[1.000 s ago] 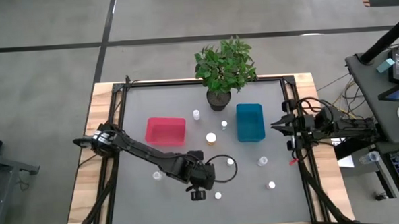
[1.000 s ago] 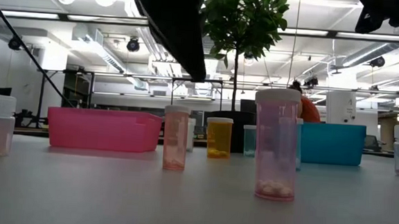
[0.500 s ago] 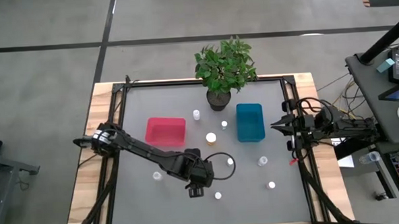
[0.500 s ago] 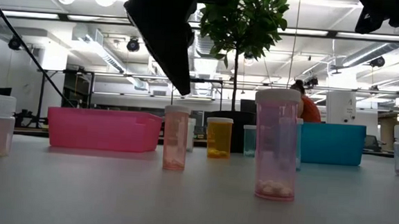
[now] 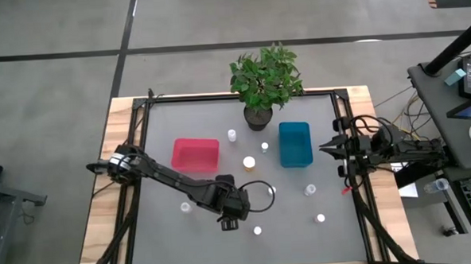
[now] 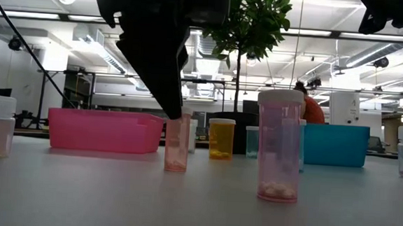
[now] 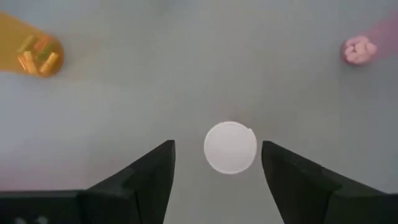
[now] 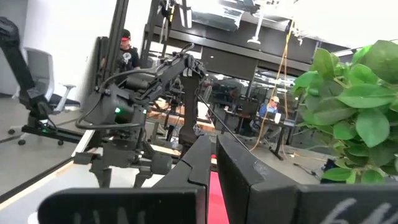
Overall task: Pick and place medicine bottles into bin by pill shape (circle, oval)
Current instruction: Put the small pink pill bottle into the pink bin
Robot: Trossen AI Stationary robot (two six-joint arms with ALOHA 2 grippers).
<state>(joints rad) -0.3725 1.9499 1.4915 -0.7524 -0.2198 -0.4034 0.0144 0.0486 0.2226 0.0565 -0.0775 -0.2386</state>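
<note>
My left gripper (image 7: 217, 171) hangs open over a small bottle with a white cap (image 7: 230, 147). One finger stands on each side of the cap and neither touches it. In the low view this pinkish bottle (image 6: 176, 145) stands upright on the table, with the dark fingers (image 6: 168, 90) coming down to its top. In the high view the left gripper (image 5: 232, 205) hides this bottle. The red bin (image 5: 195, 154) and the teal bin (image 5: 295, 144) stand farther back. My right gripper (image 5: 329, 149) waits shut at the table's right edge.
Several other bottles stand about: an orange one (image 5: 249, 161), one near the front (image 5: 257, 230), two at the right (image 5: 310, 190) (image 5: 320, 218) and one at the left (image 5: 184, 206). A potted plant (image 5: 259, 115) stands at the far edge between the bins.
My left gripper has come down over the pinkish bottle and shifted a little toward the table's left and far side. The bottle has stayed where it was.
</note>
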